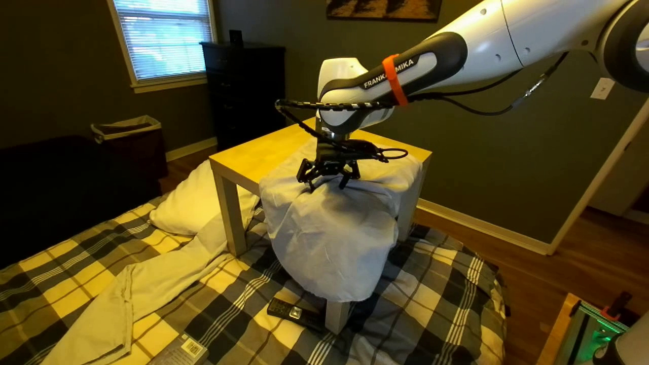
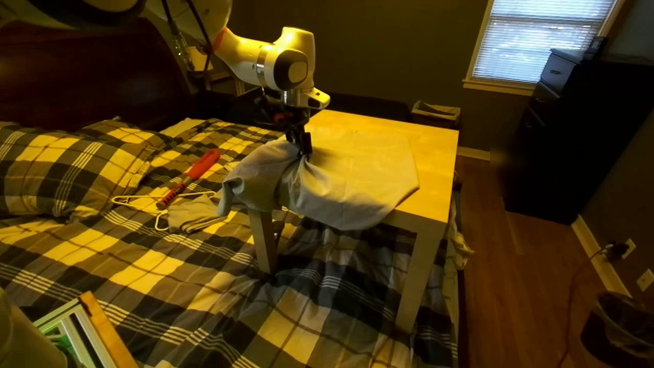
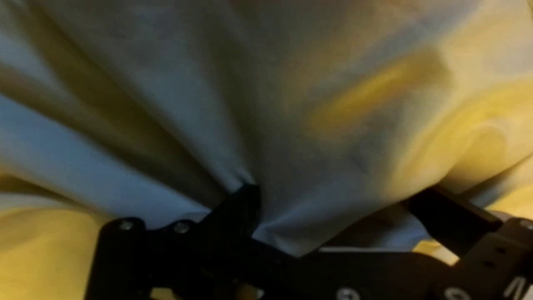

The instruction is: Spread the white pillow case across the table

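Observation:
The white pillow case (image 1: 329,243), a wrinkled greyish cloth, lies over part of the table (image 1: 258,154) and hangs down over a near corner. In an exterior view the pillow case (image 2: 357,174) covers part of the yellow top of the table (image 2: 434,153) and droops past its edge. My gripper (image 1: 327,186) points down at the cloth near that corner, its two fingers apart. In the wrist view the open gripper (image 3: 338,191) has folds of the pillow case (image 3: 283,96) rising between its fingers; the left fingertip touches the cloth. The exact contact at the right finger is unclear.
The table stands on plaid bedding (image 1: 441,274). A remote control (image 1: 291,311) lies by a table leg, and a plump pillow (image 1: 190,203) and pale cloth strip (image 1: 162,289) lie beside it. A red-handled tool (image 2: 204,163) and hanger (image 2: 130,198) rest on the bed.

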